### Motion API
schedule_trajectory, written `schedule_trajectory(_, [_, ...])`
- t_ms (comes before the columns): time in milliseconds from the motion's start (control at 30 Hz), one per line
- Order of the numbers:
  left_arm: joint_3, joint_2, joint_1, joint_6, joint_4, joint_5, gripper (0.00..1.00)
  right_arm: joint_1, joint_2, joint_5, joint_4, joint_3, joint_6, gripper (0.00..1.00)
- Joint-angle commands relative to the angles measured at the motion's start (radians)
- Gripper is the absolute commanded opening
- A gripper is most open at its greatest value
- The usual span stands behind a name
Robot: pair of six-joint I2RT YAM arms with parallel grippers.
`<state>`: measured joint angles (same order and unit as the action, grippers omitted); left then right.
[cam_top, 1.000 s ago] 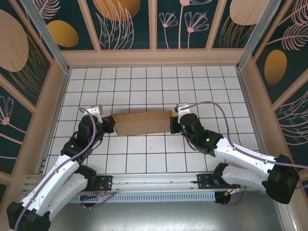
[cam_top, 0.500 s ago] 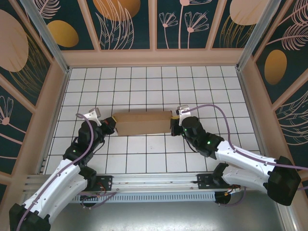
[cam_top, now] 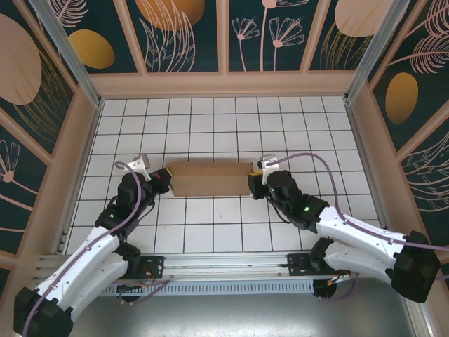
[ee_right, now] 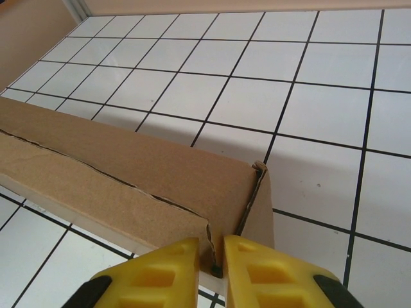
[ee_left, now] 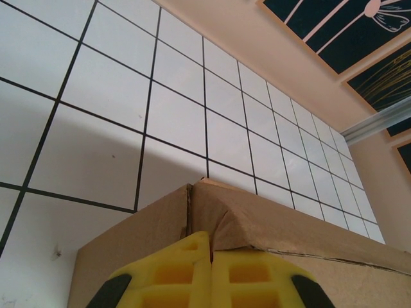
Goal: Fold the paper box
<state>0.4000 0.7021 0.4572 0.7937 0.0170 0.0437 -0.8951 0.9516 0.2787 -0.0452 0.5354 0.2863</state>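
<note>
The paper box (cam_top: 210, 179) is a long, shallow brown cardboard box, folded up and lying across the middle of the tiled floor. My left gripper (cam_top: 167, 184) is at its left end. In the left wrist view its yellow fingers (ee_left: 173, 269) are pressed together at the corner of the box (ee_left: 308, 224), where a tucked flap edge runs down between the tips (ee_left: 210, 240). My right gripper (cam_top: 253, 184) is at the right end. In the right wrist view its jaws (ee_right: 217, 247) stand slightly apart around the end-wall edge of the box (ee_right: 128, 173), with a gap on one side.
The white tiled floor (cam_top: 224, 225) is ringed by beige walls (cam_top: 224, 84) with patterned panels above them. A metal rail (cam_top: 224, 263) carrying both arm bases runs along the near edge. Purple cables loop over each arm.
My right jaws have parted a little around the box's end wall. The left arm shifted slightly and stays shut. The box has hardly moved.
</note>
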Motion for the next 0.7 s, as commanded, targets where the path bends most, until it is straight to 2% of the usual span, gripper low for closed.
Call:
schedule_trajectory(0, [-0.038,0.051,0.036,-0.012,0.213,-0.031,0.0,0.01,-0.024,-0.034,0.019,0.012,-0.013,0.2])
schedule_trajectory(167, [-0.034,0.049,0.049,-0.015,0.221,-0.016,0.0,0.031,-0.034,-0.07,0.007,0.016,-0.015,0.26])
schedule_trajectory(533, [-0.027,0.056,0.055,-0.025,0.224,-0.01,0.0,0.073,-0.137,-0.169,-0.021,0.008,-0.046,0.65])
schedule_trajectory(667, [-0.025,0.06,0.056,-0.027,0.225,-0.01,0.0,0.106,-0.186,-0.215,-0.04,0.021,-0.037,0.71])
